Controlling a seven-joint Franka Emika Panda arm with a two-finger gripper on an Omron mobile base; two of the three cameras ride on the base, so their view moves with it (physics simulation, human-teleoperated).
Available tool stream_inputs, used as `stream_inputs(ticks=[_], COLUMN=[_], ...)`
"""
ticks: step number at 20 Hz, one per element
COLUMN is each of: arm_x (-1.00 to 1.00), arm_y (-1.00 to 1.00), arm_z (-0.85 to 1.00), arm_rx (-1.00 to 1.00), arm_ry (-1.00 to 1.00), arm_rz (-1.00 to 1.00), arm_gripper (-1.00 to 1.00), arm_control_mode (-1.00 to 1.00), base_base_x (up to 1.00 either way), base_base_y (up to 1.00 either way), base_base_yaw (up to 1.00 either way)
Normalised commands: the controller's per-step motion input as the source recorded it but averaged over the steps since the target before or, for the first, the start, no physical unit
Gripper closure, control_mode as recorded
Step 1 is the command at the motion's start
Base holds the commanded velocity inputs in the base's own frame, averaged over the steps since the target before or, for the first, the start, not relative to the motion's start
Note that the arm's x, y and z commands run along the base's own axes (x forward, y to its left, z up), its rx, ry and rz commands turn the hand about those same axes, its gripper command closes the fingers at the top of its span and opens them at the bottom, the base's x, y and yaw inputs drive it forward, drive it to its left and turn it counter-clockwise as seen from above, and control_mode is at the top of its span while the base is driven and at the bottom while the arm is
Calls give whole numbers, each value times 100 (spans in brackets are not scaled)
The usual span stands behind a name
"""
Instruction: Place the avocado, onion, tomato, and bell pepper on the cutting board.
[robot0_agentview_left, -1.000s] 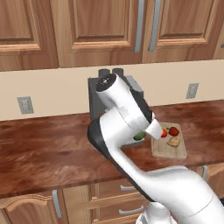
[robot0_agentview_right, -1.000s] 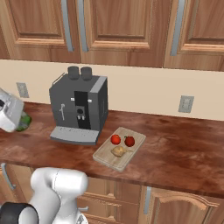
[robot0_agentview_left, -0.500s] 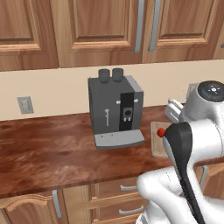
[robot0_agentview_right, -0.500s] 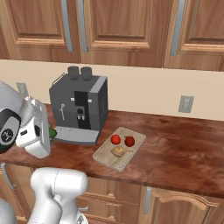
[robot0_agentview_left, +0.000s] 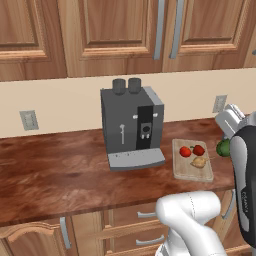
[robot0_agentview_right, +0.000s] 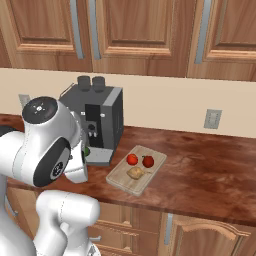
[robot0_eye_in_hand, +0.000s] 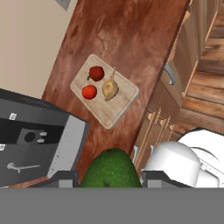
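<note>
Avocado (robot0_eye_in_hand: 110, 168) clamped in the gripper (robot0_eye_in_hand: 107, 178), carried above the counter (robot0_agentview_left: 55, 172).

Going left to right in the left base view: a wall socket (robot0_agentview_left: 28, 120), the grey coffee machine (robot0_agentview_left: 132, 129), then the cutting board (robot0_agentview_left: 192, 160) just beside it, holding the tomato (robot0_agentview_left: 185, 151), bell pepper (robot0_agentview_left: 198, 149) and onion (robot0_agentview_left: 199, 162) close together. The green fruit shows at the far right, off the board. In the hand view both fingers (robot0_eye_in_hand: 61, 178) press its sides, and the board lies below it, well apart.
</note>
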Motion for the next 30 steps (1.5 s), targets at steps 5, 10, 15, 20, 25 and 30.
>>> stream_inputs(ticks=[5, 10, 15, 20, 25, 30], arm_x=[30, 27, 13, 0, 29, 54], arm_y=[-13, -1, -15, -43, -12, 0], arm_z=[0, -4, -17, -35, -26, -23], arm_rx=[4, 0, 0, 0, 0, 0], arm_ry=[11, 28, 10, 0, 0, 0], arm_rz=[0, -1, 3, 7, 2, 0], arm_gripper=[100, 100, 100, 100, 100, 100], arm_control_mode=[-100, -100, -100, -100, -100, -100], base_base_x=[0, 0, 0, 0, 0, 0], base_base_y=[0, 0, 0, 0, 0, 0], base_base_yaw=[0, 0, 0, 0, 0, 0])
